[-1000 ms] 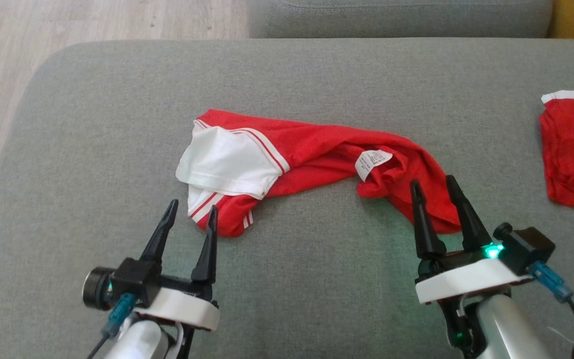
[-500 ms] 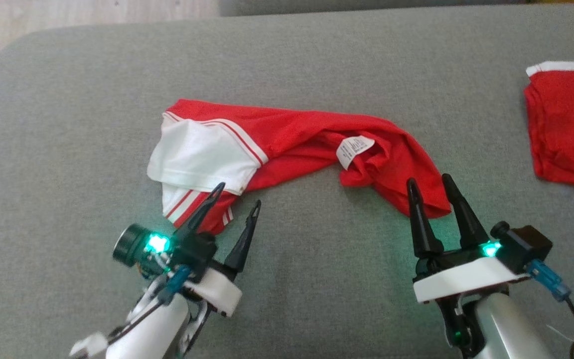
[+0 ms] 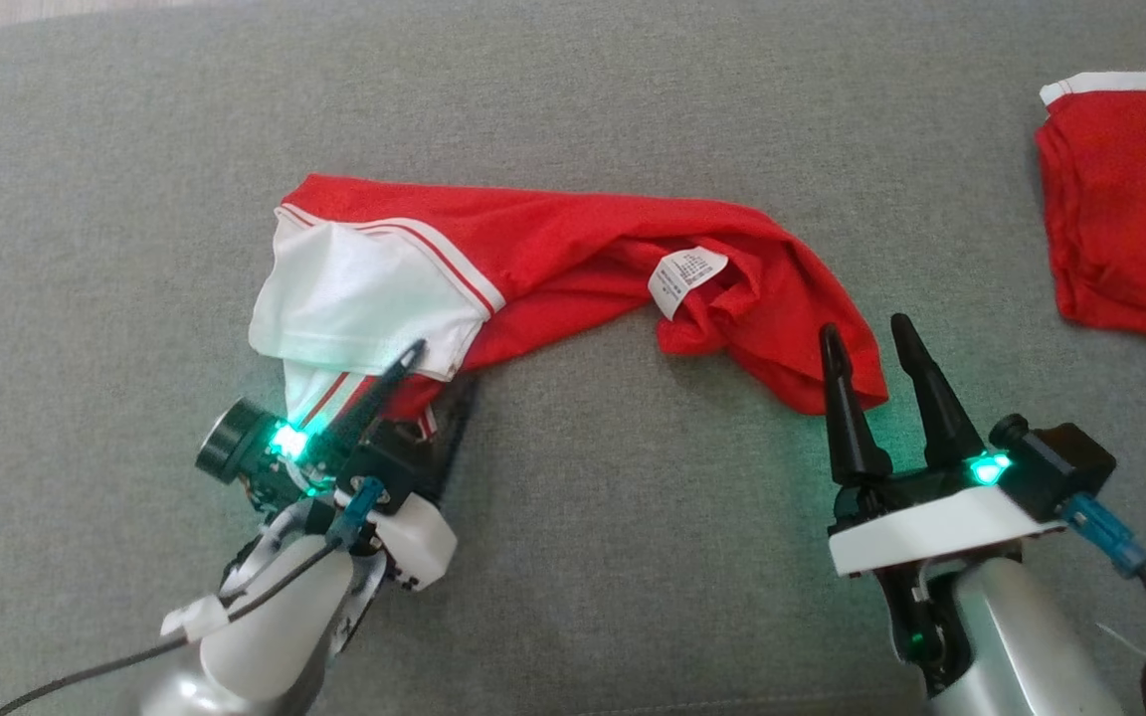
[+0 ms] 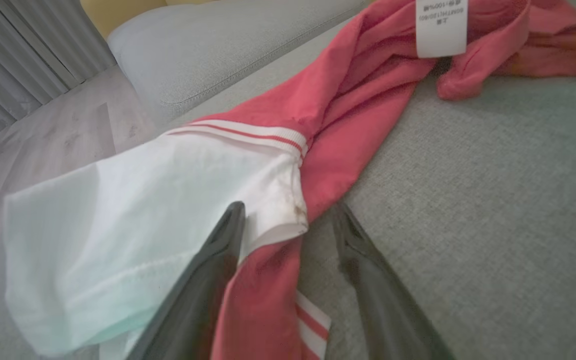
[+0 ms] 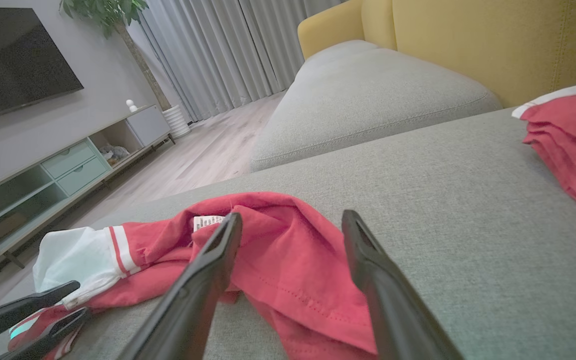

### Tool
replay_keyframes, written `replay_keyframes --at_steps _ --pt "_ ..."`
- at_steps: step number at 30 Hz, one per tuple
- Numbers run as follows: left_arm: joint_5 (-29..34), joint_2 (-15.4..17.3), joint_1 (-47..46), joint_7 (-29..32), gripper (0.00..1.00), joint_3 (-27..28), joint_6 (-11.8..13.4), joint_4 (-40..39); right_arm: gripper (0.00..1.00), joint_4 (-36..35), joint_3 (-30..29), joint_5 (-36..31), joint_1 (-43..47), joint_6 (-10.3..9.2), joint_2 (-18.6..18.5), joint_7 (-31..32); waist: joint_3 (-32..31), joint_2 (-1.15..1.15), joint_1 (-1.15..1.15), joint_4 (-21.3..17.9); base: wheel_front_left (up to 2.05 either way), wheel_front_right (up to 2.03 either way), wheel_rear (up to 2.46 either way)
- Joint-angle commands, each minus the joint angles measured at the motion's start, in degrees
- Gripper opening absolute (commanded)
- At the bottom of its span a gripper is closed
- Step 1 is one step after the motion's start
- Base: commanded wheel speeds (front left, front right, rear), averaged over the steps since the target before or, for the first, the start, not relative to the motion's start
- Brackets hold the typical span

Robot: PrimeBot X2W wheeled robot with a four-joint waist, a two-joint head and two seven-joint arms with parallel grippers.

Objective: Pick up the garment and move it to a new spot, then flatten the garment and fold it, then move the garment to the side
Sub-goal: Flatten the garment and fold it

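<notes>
Item: garment [image 3: 583,239], red with a white sleeve [image 3: 354,298] and striped trim, is lying crumpled in a long band across the grey sofa cushion [image 3: 573,577], its care label [image 3: 687,278] facing up near the right end. Left gripper [image 3: 444,364]: fingers are standing apart, straddling the garment's sleeve-side corner, with red cloth lying between them and not pinched. Right gripper [image 3: 863,328]: fingers are standing apart, tips sitting over the garment's right-hand tip. Second red cloth [image 3: 1130,199] is lying well apart, at the cushion's right edge
</notes>
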Motion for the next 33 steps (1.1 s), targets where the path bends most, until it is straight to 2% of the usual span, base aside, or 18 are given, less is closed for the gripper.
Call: replay_keyframes --at_steps 1,2,3,13,18,22,26,30,33 --pt "-0.28 1.00 -2.65 -0.31 0.47 1.72 0.29 -1.02 1.00 -2.08 1.01 -0.18 -1.11 -0.04 -0.09 -0.62 0.00 0.00 -0.01 0.00 0.00 0.00 0.00" --pt "-0.47 0.87 -2.77 -0.35 0.08 1.72 0.21 -0.69 1.00 -2.07 0.97 -0.15 -1.11 -0.04 -0.09 -0.62 -0.01 0.00 -0.01 0.00 0.00 0.00 0.00" --pt "-0.65 0.74 -2.90 -0.49 0.00 1.74 0.14 -0.45 1.00 -2.05 0.94 -0.13 -1.11 -0.04 -0.09 -0.62 -0.05 0.00 -0.01 0.01 0.00 0.00 0.00" --pt "-2.06 0.47 -3.44 -2.27 0.00 2.30 0.47 -1.83 1.00 -1.17 0.92 -0.14 -0.80 -0.04 -0.09 -0.62 -1.93 0.00 -0.01 0.63 0.00 0.00 0.00" --pt "-3.04 2.58 -4.77 -1.59 0.00 4.08 0.83 -5.60 1.00 -0.92 1.18 0.13 -0.69 -0.04 -0.09 -0.62 -3.34 0.00 -0.01 0.66 0.00 0.00 0.00" --pt "-3.47 6.21 -10.12 1.50 0.00 5.77 -1.35 -10.37 1.00 -1.05 2.17 0.96 -1.12 -0.04 -0.09 -0.62 -3.25 0.00 -0.01 -0.85 0.00 0.00 0.00" --pt "-3.05 10.36 -17.75 6.02 0.00 6.89 -4.96 -12.31 1.00 -1.67 3.08 1.79 -2.18 -0.04 -0.09 -0.62 -1.40 0.00 -0.01 -3.67 0.00 0.00 0.00" --pt "-1.63 14.93 -26.18 11.27 0.00 6.80 -9.75 -10.63 1.00 -2.34 4.25 3.02 -3.36 -0.04 -0.09 -0.62 1.08 0.00 -0.01 -7.03 0.00 0.00 0.00" --pt "-0.87 17.36 -31.72 14.02 0.00 6.08 -12.05 -7.77 1.00 -2.78 5.44 3.99 -4.12 -0.04 -0.09 -0.62 2.79 0.00 -0.01 -9.59 0.00 0.00 0.00"
